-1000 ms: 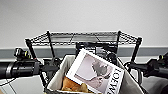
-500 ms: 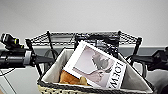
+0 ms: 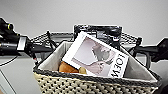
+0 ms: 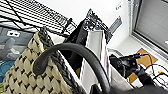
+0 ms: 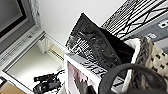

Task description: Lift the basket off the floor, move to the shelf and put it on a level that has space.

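The cream woven basket (image 3: pixel 82 83) with its dark rim hangs in the air between my two arms, in front of the shelf (image 3: pixel 50 37). Its rim is about level with the top wire-grid level (image 3: pixel 41 38). Inside it lie a white magazine (image 3: pixel 96 58), something orange (image 3: pixel 67 67) and a glossy black packet (image 3: pixel 100 31). My left gripper (image 3: pixel 33 53) is at the basket's left end and my right gripper (image 3: pixel 140 50) at its right end. A dark loop handle (image 4: pixel 75 50) arches close in the left wrist view, the other handle (image 5: pixel 132 68) in the right wrist view.
A pale wall (image 3: pixel 82 12) rises behind the shelf. The left wrist view shows a window frame (image 4: pixel 150 27) and, far below, cables and gear (image 4: pixel 130 66) on a tan floor. Lower shelf tiers hold items (image 4: pixel 12 47).
Both arms have risen and carried the basket up. Its woven front now shows at the bottom of the head view, and the magazine reaches the height of the shelf's top tier.
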### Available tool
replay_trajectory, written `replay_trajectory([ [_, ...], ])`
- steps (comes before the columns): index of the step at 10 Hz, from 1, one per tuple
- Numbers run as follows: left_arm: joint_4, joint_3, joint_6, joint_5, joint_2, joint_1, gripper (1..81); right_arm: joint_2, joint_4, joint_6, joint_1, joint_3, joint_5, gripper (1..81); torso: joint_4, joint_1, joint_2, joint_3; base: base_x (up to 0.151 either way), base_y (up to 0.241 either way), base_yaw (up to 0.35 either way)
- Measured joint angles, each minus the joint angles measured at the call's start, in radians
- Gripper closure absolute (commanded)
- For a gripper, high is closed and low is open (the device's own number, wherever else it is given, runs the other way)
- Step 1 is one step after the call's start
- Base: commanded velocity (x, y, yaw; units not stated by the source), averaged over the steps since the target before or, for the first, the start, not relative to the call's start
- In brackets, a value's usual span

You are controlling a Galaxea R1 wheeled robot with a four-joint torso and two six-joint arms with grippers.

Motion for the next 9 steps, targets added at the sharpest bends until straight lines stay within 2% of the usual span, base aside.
replay_trajectory([
  [4,-0.052,-0.079,0.000,0.040,0.056,-0.072,81.1,0.066,0.003,0.074,0.107,-0.072,-0.041,81.1,0.000,0.000,0.000,0.000,0.000,0.000,0.000],
  [9,-0.117,-0.182,0.000,0.090,0.115,-0.185,81.1,0.129,0.065,0.096,0.247,-0.150,-0.093,81.1,0.000,0.000,0.000,0.000,0.000,0.000,0.000],
])
